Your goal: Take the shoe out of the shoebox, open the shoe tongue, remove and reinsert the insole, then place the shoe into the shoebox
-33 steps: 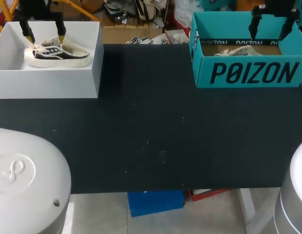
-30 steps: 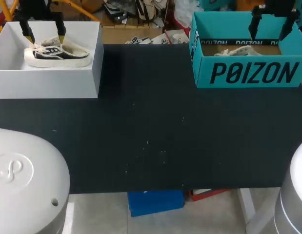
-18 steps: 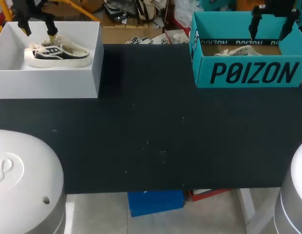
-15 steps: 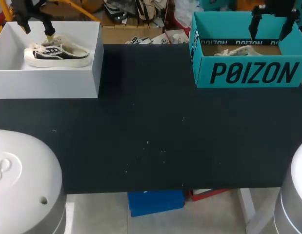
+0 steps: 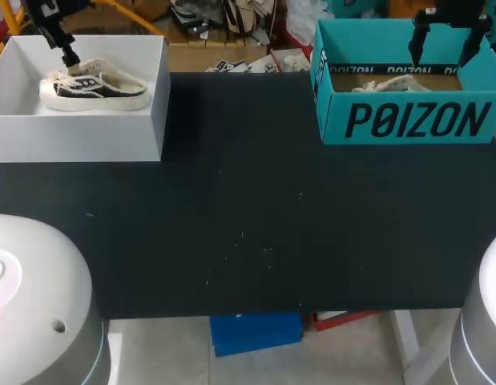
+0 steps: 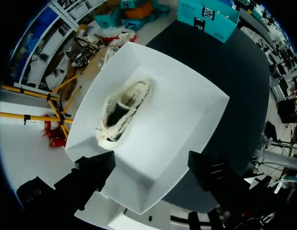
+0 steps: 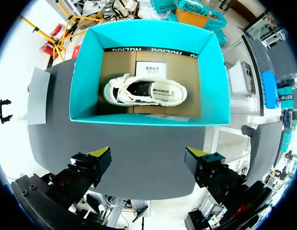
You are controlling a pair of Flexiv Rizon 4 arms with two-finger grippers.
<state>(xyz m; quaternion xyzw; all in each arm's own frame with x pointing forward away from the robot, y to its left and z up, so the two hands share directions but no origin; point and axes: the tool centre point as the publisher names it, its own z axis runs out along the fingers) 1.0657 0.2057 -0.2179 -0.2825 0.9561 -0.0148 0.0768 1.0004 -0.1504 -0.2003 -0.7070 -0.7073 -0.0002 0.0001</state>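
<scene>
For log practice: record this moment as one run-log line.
left end effector open, over white box; right end effector open, over teal box

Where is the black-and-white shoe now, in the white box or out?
In. The shoe rests sole-down inside the white box; the left gripper is open above it, not touching.

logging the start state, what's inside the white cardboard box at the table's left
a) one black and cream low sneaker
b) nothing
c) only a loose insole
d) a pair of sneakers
a: a single black and cream low sneaker sits on its sole inside the white cardboard box, and the left wrist view shows nothing else in there.
</scene>
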